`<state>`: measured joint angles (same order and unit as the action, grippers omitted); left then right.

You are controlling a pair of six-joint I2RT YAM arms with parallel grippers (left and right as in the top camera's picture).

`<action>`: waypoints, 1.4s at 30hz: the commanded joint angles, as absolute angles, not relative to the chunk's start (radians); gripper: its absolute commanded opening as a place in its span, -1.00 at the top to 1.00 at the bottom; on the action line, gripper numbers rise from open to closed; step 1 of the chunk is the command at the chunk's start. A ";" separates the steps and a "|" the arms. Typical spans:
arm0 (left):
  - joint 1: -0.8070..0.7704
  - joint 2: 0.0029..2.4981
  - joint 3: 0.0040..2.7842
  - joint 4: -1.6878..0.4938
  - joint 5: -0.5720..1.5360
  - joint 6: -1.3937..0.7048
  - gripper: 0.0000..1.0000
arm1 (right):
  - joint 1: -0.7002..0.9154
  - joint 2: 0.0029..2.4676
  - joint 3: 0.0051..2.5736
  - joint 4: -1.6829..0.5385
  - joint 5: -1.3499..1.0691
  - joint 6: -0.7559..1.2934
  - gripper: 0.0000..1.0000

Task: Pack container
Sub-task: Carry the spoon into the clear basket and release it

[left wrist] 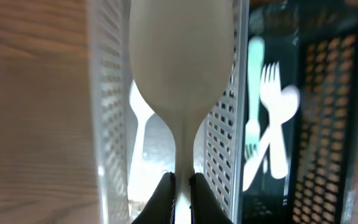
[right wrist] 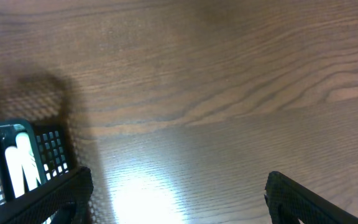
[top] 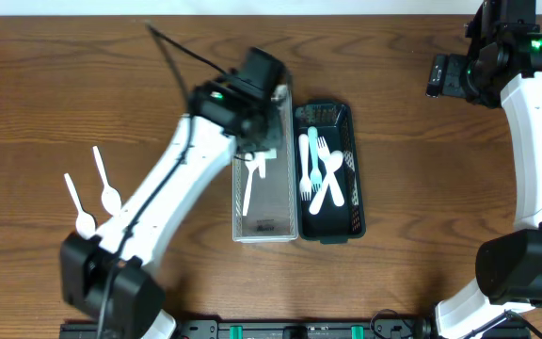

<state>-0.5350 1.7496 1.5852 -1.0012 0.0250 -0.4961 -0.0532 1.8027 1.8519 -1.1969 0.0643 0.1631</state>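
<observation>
My left gripper [top: 256, 151] [left wrist: 181, 180] is shut on the handle of a white plastic spoon [left wrist: 182, 68] and holds it over the clear mesh container [top: 285, 188] [left wrist: 107, 93]. Another white utensil [top: 249, 193] [left wrist: 140, 134] lies inside that container. The dark mesh container [top: 358, 202] [left wrist: 328, 93] stands right beside it and holds several white and mint forks and spoons [top: 320, 169] [left wrist: 272, 106]. My right gripper [top: 438, 75] [right wrist: 179, 199] is open and empty, high over bare table at the back right.
Two white spoons [top: 107, 184] [top: 79, 209] lie on the wooden table left of my left arm. A corner of the dark container [right wrist: 17, 162] shows at the left of the right wrist view. The arm bases stand at the table's front edge.
</observation>
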 commanded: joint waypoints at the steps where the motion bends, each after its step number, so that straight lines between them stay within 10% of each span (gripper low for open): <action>1: -0.547 1.824 1.557 -0.993 -0.012 -0.487 0.88 | -0.060 1.812 1.852 -1.198 0.071 0.148 -0.84; 9: -0.548 1.975 1.557 -0.975 -0.011 -0.487 0.85 | -0.060 1.812 1.852 -1.200 0.071 0.148 -0.83; 15: -0.548 1.980 1.557 -0.975 -0.012 -0.459 0.11 | -0.060 1.812 1.852 -1.200 0.071 0.148 -0.84; 29: -0.507 1.706 1.615 -1.097 -0.204 -0.348 -0.09 | -0.063 1.812 1.852 -1.197 0.072 0.131 -0.85; 42: 0.107 1.453 1.568 -1.131 -0.235 -0.363 -0.26 | -0.062 1.812 1.852 -1.235 0.071 0.122 -0.86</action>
<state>0.0071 1.4288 1.6043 -1.1473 -0.2405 -0.3622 -0.0540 1.8038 1.8519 -1.2335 0.0643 0.1394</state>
